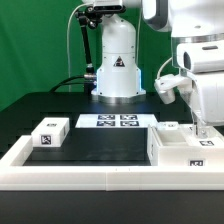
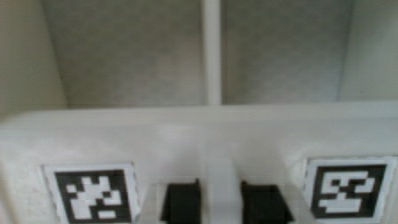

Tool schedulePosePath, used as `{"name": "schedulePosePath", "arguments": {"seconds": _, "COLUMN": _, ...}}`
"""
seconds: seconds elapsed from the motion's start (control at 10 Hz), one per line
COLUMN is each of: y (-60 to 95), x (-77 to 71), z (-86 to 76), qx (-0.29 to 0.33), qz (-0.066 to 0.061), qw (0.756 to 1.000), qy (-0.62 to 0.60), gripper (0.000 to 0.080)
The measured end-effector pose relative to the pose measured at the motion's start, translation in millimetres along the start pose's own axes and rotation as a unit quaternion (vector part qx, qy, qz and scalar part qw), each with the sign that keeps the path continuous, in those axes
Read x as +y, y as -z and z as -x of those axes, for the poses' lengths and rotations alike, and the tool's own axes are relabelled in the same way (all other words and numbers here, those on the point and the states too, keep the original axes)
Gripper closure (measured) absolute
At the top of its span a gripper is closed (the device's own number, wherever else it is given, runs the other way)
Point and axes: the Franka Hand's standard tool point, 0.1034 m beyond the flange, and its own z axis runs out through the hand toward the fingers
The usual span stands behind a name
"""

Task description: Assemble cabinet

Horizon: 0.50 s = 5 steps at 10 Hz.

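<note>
So the cabinet [image 1: 178, 150] sits in the lower right of the exterior view, just beside the white rim [image 1: 90, 172] that frames the black table [image 1: 100, 140]. The gripper [image 1: 203, 132] is down at the cabinet's top, on the exterior view's right. In the wrist view the two dark fingers [image 2: 178, 203] stand close together, with only a narrow white strip between them and a tag [image 2: 93, 192] on either side. It's blurry, but they're pinching that strip. The small tagged block [image 1: 50, 132] is at middle left, well apart. The marker board [image 1: 120, 121] lies mid-frame, in front of the arm's base [image 1: 117, 65].
</note>
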Motion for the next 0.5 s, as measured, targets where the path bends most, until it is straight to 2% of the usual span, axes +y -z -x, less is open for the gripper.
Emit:
{"name": "schedulePosePath", "arguments": {"seconds": 0.1, "y": 0.0, "x": 0.0, "z": 0.0, "qx": 0.000, "qz": 0.000, "qw": 1.000, "qy": 0.000, "gripper": 0.0533}}
{"name": "schedulePosePath", "arguments": {"seconds": 0.2, "y": -0.1, "x": 0.0, "z": 0.0, "qx": 0.000, "qz": 0.000, "qw": 1.000, "qy": 0.000, "gripper": 0.0533}}
{"name": "schedulePosePath", "arguments": {"seconds": 0.3, "y": -0.1, "x": 0.0, "z": 0.0, "qx": 0.000, "qz": 0.000, "qw": 1.000, "qy": 0.000, "gripper": 0.0350}}
{"name": "schedulePosePath", "arguments": {"seconds": 0.4, "y": -0.1, "x": -0.1, "z": 0.1, "qx": 0.000, "qz": 0.000, "qw": 1.000, "qy": 0.000, "gripper": 0.0216}}
{"name": "schedulePosePath", "arguments": {"seconds": 0.5, "y": -0.2, "x": -0.1, "z": 0.1, "qx": 0.000, "qz": 0.000, "qw": 1.000, "qy": 0.000, "gripper": 0.0216}}
